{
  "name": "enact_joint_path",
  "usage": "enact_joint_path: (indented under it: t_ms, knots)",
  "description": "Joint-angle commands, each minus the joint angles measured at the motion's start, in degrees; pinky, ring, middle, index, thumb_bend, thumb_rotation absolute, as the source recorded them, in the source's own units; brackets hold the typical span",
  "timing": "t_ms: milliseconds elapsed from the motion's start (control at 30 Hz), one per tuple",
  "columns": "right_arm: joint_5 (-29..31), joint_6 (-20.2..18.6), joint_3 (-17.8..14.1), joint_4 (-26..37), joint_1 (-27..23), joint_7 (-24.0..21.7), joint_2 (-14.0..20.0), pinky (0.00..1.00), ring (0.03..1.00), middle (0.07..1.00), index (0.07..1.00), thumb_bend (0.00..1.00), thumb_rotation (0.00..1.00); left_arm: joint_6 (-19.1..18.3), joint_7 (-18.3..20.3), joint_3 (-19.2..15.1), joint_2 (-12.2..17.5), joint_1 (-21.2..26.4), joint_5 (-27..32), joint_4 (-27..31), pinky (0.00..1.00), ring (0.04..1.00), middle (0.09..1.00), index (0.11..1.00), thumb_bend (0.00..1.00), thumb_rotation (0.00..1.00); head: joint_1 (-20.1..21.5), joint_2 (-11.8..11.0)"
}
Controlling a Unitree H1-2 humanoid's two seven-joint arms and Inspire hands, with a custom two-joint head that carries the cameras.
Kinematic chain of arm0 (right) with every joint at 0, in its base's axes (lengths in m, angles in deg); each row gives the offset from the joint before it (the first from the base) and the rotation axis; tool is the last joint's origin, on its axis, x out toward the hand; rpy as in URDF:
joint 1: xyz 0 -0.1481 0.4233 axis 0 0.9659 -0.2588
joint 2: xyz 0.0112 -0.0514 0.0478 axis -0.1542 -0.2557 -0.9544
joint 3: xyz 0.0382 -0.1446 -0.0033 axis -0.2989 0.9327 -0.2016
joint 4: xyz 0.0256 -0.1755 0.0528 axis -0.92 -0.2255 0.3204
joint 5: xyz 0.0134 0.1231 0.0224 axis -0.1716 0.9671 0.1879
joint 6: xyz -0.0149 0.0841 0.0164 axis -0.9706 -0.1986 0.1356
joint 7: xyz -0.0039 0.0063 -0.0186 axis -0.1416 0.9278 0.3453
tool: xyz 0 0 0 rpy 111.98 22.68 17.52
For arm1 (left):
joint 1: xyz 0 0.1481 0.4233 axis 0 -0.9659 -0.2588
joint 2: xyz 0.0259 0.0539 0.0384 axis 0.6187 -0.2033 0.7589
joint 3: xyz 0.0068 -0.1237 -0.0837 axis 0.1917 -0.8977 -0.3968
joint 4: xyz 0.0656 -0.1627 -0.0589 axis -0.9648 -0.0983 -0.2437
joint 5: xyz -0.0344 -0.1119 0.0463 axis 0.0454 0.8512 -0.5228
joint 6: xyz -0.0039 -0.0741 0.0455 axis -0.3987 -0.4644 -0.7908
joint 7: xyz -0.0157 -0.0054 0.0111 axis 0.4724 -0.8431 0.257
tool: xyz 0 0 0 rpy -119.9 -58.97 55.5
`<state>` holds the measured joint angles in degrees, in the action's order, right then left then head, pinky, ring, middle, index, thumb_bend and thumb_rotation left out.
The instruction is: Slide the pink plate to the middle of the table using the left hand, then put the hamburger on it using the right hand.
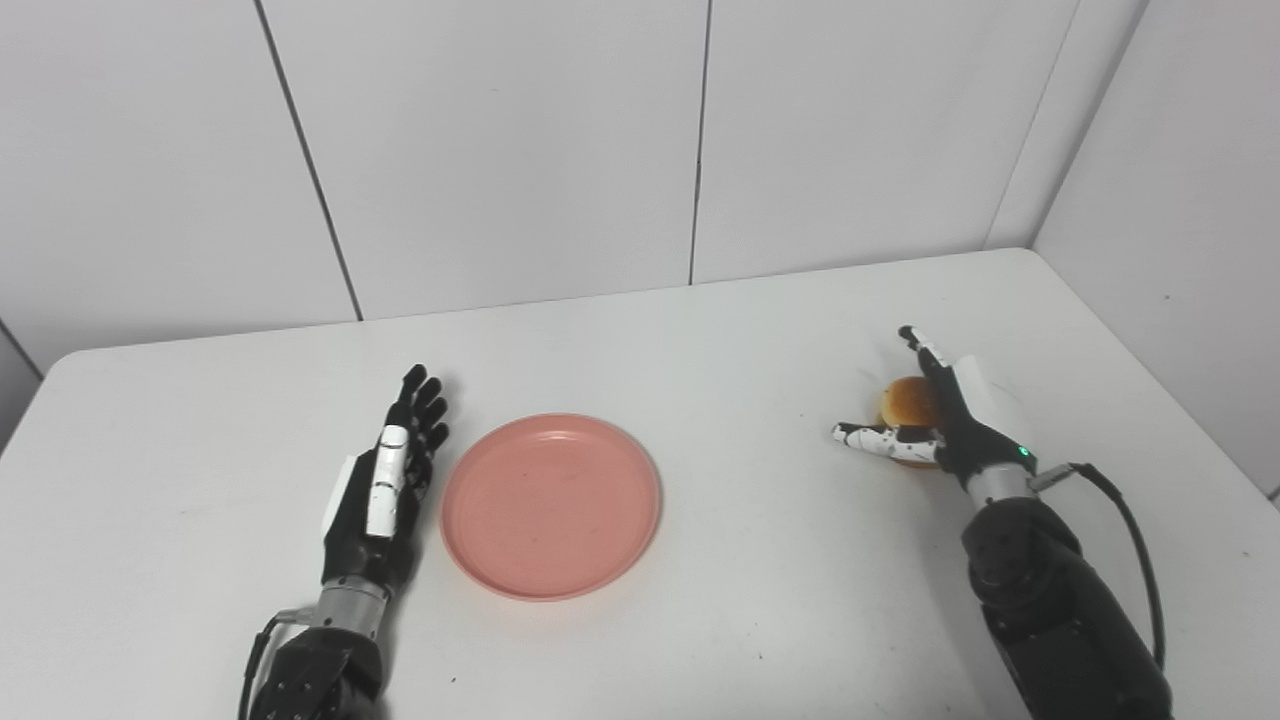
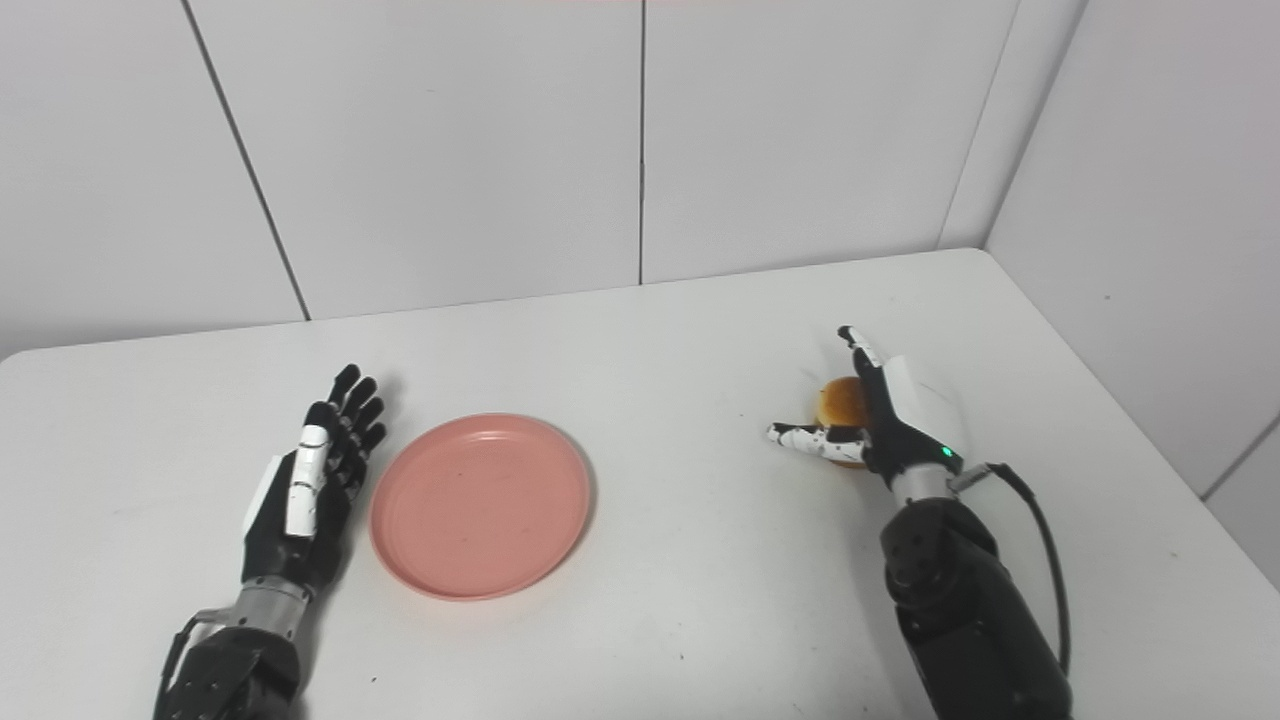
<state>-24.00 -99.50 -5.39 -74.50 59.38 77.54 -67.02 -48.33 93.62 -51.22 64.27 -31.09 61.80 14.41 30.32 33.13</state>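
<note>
The pink plate (image 1: 551, 505) lies flat on the white tabletop (image 1: 700, 350), a little left of its middle; the left hand (image 1: 385, 490) rests just beside the plate's left rim, holding nothing, its fingers straight and slightly apart; whether it touches the rim I cannot tell. Well to the right, the hamburger (image 1: 908, 402) sits on the tabletop; the right hand (image 1: 940, 420) is spread around it, fingers behind and thumb stretched in front, not closed on it.

Hamburger (image 1: 906, 402) partly hidden behind right hand (image 1: 935, 425); both arms and the worktop (image 1: 760, 560) cut off at frame bottom.
</note>
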Motion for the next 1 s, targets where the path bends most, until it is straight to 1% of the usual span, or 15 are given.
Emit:
enact_joint_path:
  t_ms: [0, 67, 167, 233, 300, 333, 367, 400, 433, 467, 500, 567, 667, 767, 967]
  knots:
    - [-0.29, -0.83, 0.15, 0.42, -2.22, 1.34, -0.14, 0.75, 0.86, 0.899, 0.899, 0.89, 0.37, 0.96, 1.22, -1.07, 1.31, -3.52, 1.22, -4.56, 1.0, 1.0, 1.0, 1.0, 0.51, 1.0, -0.03, 0.06]
    - [-0.28, -0.89, 0.23, 0.2, -2.39, 1.83, -0.39, 0.75, 0.853, 0.891, 0.893, 0.88, 0.34, 1.41, 1.51, -1.31, 1.44, -3.28, 1.69, -5.33, 1.0, 1.0, 1.0, 1.0, 0.52, 1.0, 0.17, 0.25]
    - [-0.98, -2.56, 0.52, 0.74, -2.52, 1.94, -0.68, 0.68, 0.811, 0.865, 0.872, 0.85, 0.28, 1.68, 1.61, -1.4, 1.58, -3.18, 1.35, -5.55, 1.0, 1.0, 1.0, 1.0, 0.53, 1.0, 0.36, 0.38]
    - [-1.37, -4.08, 0.6, 1.58, -2.54, 1.75, -0.91, 0.49, 0.665, 0.796, 0.85, 0.8, 0.16, 1.09, 1.43, -1.45, 1.47, -3.31, 1.16, -4.94, 1.0, 1.0, 1.0, 1.0, 0.52, 1.0, 0.35, 0.47]
    - [-1.52, -5.1, 0.52, 2.33, -2.49, 1.94, -1.21, 0.18, 0.267, 0.389, 0.823, 0.75, 0.03, 0.38, 1.47, -1.47, 1.42, -3.4, 1.29, -4.39, 1.0, 1.0, 1.0, 1.0, 0.51, 1.0, 0.22, 0.52]
    - [-1.68, -5.51, 0.48, 2.81, -2.41, 2.2, -1.38, 0.13, 0.199, 0.322, 0.804, 0.73, 0.01, 0.3, 1.44, -1.45, 1.41, -3.43, 1.23, -4.27, 1.0, 1.0, 1.0, 1.0, 0.51, 1.0, 0.22, 0.52]
    - [-1.86, -5.71, 0.5, 3.2, -2.3, 2.44, -1.44, 0.12, 0.19, 0.314, 0.801, 0.72, 0.01, 0.38, 1.19, -1.33, 1.45, -3.46, 0.8, -4.19, 1.0, 1.0, 1.0, 1.0, 0.51, 1.0, 0.03, 0.5]
    - [-1.91, -5.81, 0.46, 3.55, -2.19, 2.51, -1.46, 0.11, 0.198, 0.407, 0.784, 0.63, 0.0, 0.45, 0.76, -1.17, 1.53, -3.5, 0.11, -4.07, 1.0, 1.0, 1.0, 1.0, 0.51, 1.0, -0.03, 0.48]
    - [-1.93, -5.83, 0.41, 3.74, -2.14, 2.5, -1.46, 0.15, 0.297, 0.465, 0.771, 0.58, 0.0, 0.49, 0.43, -1.06, 1.57, -3.53, -0.39, -3.98, 1.0, 0.999, 1.0, 0.999, 0.51, 1.0, -0.03, 0.48]
    - [-1.66, -5.54, 0.26, 4.06, -1.94, 2.35, -1.34, 0.17, 0.348, 0.495, 0.764, 0.55, 0.0, 0.52, 0.69, -1.15, 1.52, -3.54, -0.04, -3.97, 1.0, 0.998, 1.0, 0.998, 0.51, 1.0, -0.03, 0.48]
    - [-1.45, -5.32, 0.15, 4.27, -1.8, 2.23, -1.27, 0.32, 0.421, 0.626, 0.731, 0.5, 0.0, 0.54, 0.96, -1.26, 1.46, -3.55, 0.33, -3.98, 1.0, 1.0, 1.0, 1.0, 0.51, 1.0, -0.03, 0.48]
    - [-0.76, -4.47, -0.19, 4.73, -1.49, 2.11, -1.11, 0.42, 0.465, 0.709, 0.69, 0.48, 0.0, 0.25, 1.48, -1.38, 1.4, -3.55, 1.03, -3.88, 1.0, 1.0, 1.0, 1.0, 0.52, 1.0, -0.03, 0.48]
    - [-0.06, -3.12, -0.65, 4.91, -1.14, 3.21, -1.11, 0.42, 0.467, 0.677, 0.663, 0.47, 0.0, 0.24, 1.03, -1.09, 1.3, -3.78, 0.42, -3.47, 1.0, 1.0, 1.0, 1.0, 0.52, 1.0, -0.76, 0.4]
    - [0.06, -1.7, -0.98, 4.86, -0.91, 5.1, -1.23, 0.35, 0.482, 0.597, 0.612, 0.47, 0.0, 0.43, 0.86, -0.91, 1.18, -3.91, 0.09, -3.23, 1.0, 1.0, 1.0, 1.0, 0.52, 1.0, -1.25, 0.3]
    - [1.35, 2.55, -3.14, 4.61, -0.3, 11.72, -2.48, 0.34, 0.466, 0.519, 0.542, 0.48, 0.0, 0.61, 0.71, -0.56, 0.24, -4.56, 0.09, -2.5, 1.0, 1.0, 1.0, 1.0, 0.52, 1.0, -4.66, 0.18]
